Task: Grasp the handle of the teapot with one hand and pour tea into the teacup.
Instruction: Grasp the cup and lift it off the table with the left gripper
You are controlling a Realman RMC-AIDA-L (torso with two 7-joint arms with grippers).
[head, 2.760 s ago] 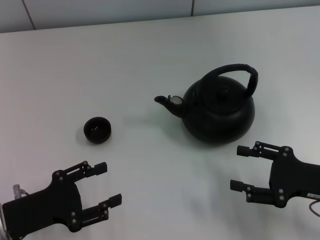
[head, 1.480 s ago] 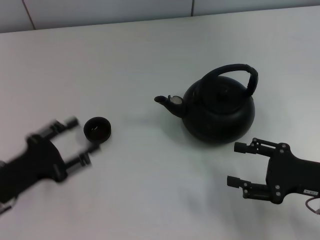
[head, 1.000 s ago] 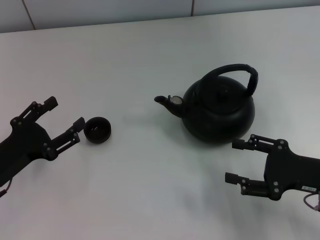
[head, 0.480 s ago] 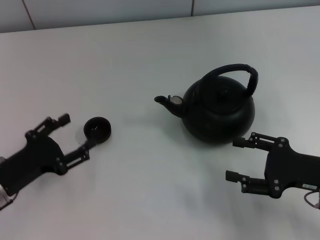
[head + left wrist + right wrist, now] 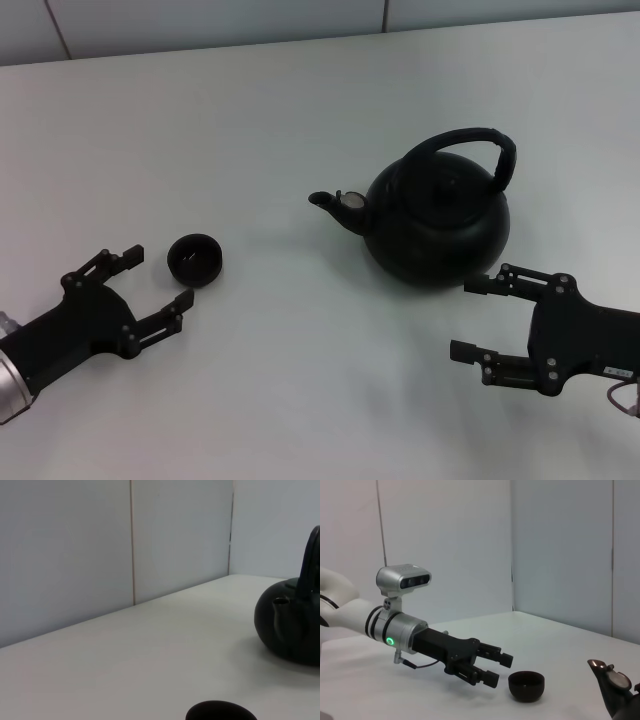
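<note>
A: Head view first. What's cut off or hidden?

B: Left arm runs off the lower-left edge, right arm off the lower-right. Left tool [image 5: 148,278] sits low on the table [image 5: 300,90], just beside the teacup [image 5: 195,259] on the robot's left, not touching it. Its 2 fingers are spread apart with nothing between them.

A: Right side?

B: Right tool [image 5: 478,317] is near the teapot [image 5: 436,225], at the pot's near right side, fingers spread wide, holding nothing. Upper finger looks just beside the pot's belly; contact can't be told. Handle [image 5: 470,140] arches over the lid, untouched.

A: Wrist views add anything?

B: Left wrist shows none of its own fingers. Only the teacup's [image 5: 221,711] top rim pokes in at the frame edge, the rest cropped. Teapot [image 5: 292,632] is cropped too: spout, part of the belly and a strip of handle [image 5: 312,555].

A: Right wrist?

B: It shows the left tool [image 5: 492,669] side-on, with a silver wrist cuff [image 5: 395,630] with a green light and a camera [image 5: 404,578] on top; head view doesn't show the light or the camera. Teacup [image 5: 526,685] sits just off the fingertips. Of the teapot only the spout [image 5: 607,676] is in frame.

A: Surface, room?

B: Plain white table, matte. Pale wall panels [image 5: 100,545] with vertical seams behind.
</note>
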